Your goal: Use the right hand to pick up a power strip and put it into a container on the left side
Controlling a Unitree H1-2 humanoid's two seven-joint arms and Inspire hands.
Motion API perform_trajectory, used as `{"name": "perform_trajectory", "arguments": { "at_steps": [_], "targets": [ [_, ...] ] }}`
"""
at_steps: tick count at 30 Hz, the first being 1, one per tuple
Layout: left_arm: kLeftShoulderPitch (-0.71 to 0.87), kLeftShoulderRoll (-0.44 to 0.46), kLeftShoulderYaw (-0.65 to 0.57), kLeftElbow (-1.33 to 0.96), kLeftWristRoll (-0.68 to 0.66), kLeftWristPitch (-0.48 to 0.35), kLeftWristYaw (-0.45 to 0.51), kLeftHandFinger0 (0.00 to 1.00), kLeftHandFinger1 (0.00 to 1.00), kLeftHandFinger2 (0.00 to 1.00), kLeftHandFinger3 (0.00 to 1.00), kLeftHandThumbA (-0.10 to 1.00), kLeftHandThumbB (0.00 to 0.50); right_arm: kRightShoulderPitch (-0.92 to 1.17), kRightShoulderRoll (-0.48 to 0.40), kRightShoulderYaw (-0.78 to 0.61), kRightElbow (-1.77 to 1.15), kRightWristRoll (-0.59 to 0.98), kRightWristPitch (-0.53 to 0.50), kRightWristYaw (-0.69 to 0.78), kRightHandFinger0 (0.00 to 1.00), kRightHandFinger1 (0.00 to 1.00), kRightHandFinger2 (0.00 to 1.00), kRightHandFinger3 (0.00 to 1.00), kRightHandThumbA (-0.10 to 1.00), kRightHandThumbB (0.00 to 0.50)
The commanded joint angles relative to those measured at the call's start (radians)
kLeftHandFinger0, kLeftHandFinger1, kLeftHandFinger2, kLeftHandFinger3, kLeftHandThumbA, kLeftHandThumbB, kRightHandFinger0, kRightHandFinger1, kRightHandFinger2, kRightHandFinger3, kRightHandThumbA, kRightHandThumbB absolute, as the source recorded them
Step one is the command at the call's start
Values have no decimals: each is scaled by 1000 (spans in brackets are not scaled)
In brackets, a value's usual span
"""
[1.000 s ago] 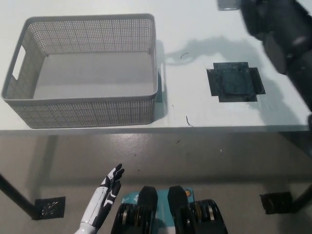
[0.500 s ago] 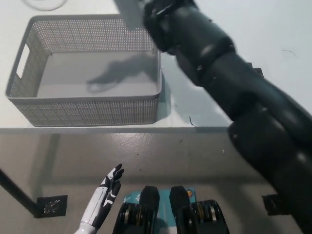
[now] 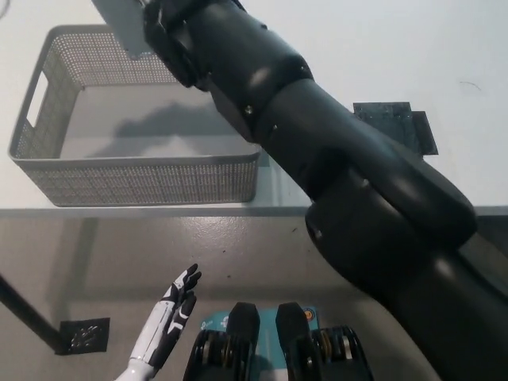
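My black right arm reaches from the bottom right across the table to the upper left. Its hand (image 3: 171, 28) is shut on a pale grey power strip (image 3: 121, 24), held high above the back edge of the grey mesh basket (image 3: 143, 181). Only one end of the strip shows; the rest is behind the hand and cut off by the picture's top. The arm's shadow falls on the basket's bare floor. My white left hand (image 3: 171, 313) rests open at the lower left, below the table edge.
The basket stands at the left of the white table (image 3: 357, 48), near its front edge. A dark square mat (image 3: 397, 123) lies on the table to the right, partly hidden by my arm. Grey floor lies below.
The right hand has swung leftward with the power strip, from the table's far right to above the basket's back edge. The left hand has stayed still.
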Motion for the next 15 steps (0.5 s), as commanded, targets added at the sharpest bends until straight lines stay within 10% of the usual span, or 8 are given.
{"name": "perform_trajectory", "arguments": {
  "at_steps": [1, 3, 4, 5, 6, 15],
  "targets": [
    [-26, 21, 1, -24, 2, -23, -6, 1000, 1000, 1000, 1000, 1000, 77, -91, -16, -40, 35, 96, 6, 91, 0, 1, 574, 195, -100, 279],
    [-27, 21, -2, -27, -4, -17, -11, 1000, 1000, 1000, 1000, 1000, 86, -99, -12, -84, 54, 161, 43, 316, 163, 282, 881, 428, 70, 240],
    [-26, 21, -2, -32, -10, -7, -15, 1000, 1000, 1000, 1000, 1000, 82, -115, -7, -119, 65, 206, 78, 484, 507, 714, 1000, 909, 398, 379],
    [-26, 20, -2, -34, -11, -4, -16, 1000, 1000, 1000, 1000, 1000, 82, -127, -6, -141, 72, 234, 100, 598, 618, 793, 1000, 1000, 472, 376],
    [-28, 21, -3, -34, -9, -4, -16, 1000, 1000, 1000, 1000, 1000, 82, -150, -2, -181, 85, 278, 159, 775, 1000, 1000, 1000, 1000, 554, 493],
    [-46, 26, -5, -33, -2, -3, -21, 1000, 1000, 1000, 1000, 1000, 73, -205, -8, -209, 99, 313, 200, 1151, 1000, 1000, 1000, 1000, 852, 500]
  ]
}}
